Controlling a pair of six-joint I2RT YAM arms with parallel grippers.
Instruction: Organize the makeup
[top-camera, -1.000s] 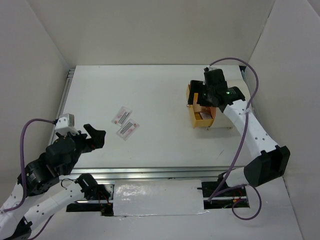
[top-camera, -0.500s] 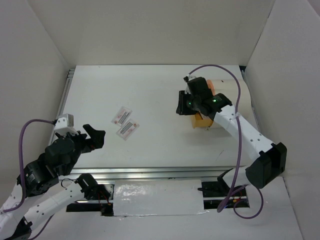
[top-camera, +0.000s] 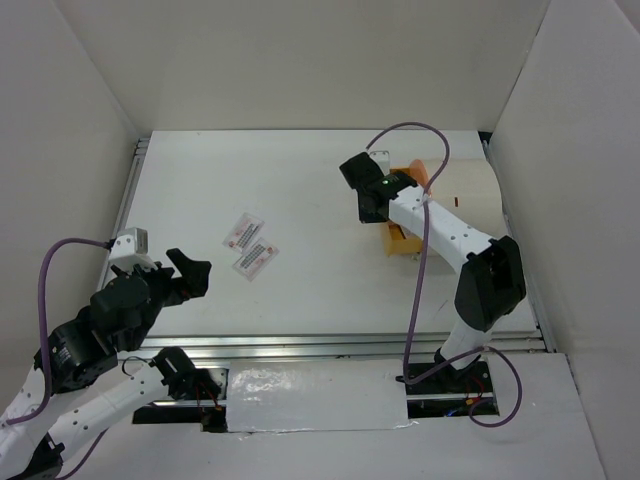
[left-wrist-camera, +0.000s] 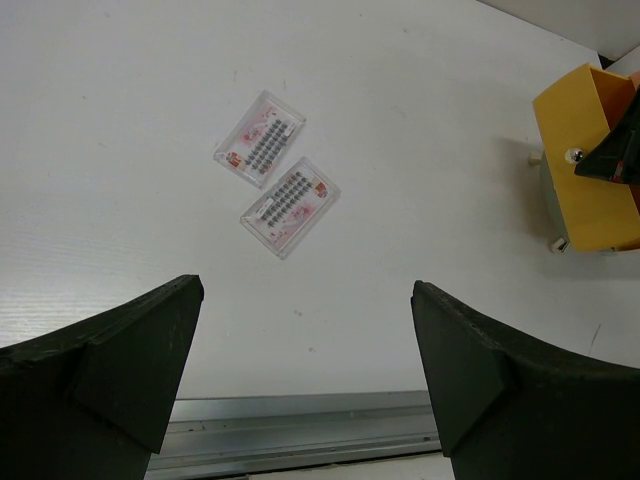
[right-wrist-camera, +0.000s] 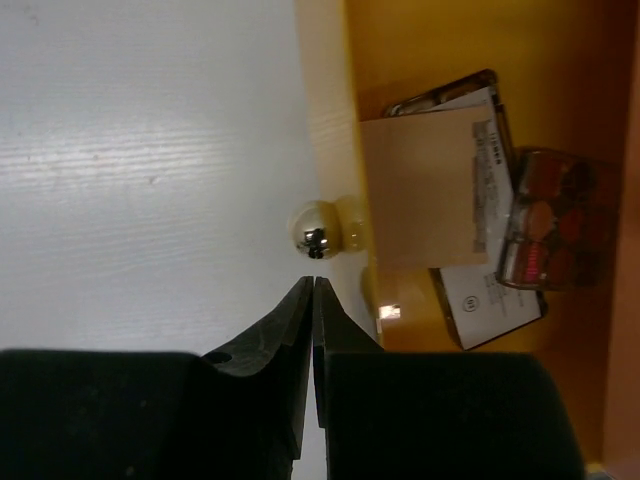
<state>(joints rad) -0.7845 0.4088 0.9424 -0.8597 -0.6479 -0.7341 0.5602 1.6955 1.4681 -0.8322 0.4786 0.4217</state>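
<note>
The makeup (top-camera: 255, 259) sits in two places. Two white packets with pink print and rows of dark dots lie flat on the table (top-camera: 320, 290), well to the left of the orange drawer (top-camera: 403, 240). One packet (left-wrist-camera: 260, 152) lies just beside the other (left-wrist-camera: 290, 206), both slanted the same way. Inside the drawer lies a palette (right-wrist-camera: 545, 230) with red and brown pans. Next to the palette are a tan card (right-wrist-camera: 420, 190) and a white printed sheet (right-wrist-camera: 490, 300); whether they overlap it cannot be told.

The left arm is folded far to the left of the drawer, on the near side. The left gripper (left-wrist-camera: 307, 290) is spread wide and has hold of nothing. Its wrist camera looks down at the two packets ahead of its fingers.

The right arm reaches out to the drawer's left side. The right gripper (right-wrist-camera: 313, 290) has its fingers pressed together with no gap and nothing between them. Its tips point at the silver ball knob (right-wrist-camera: 313, 232) on the drawer front, just short of it and not touching.

The table between the packets and the drawer is bare white.
</note>
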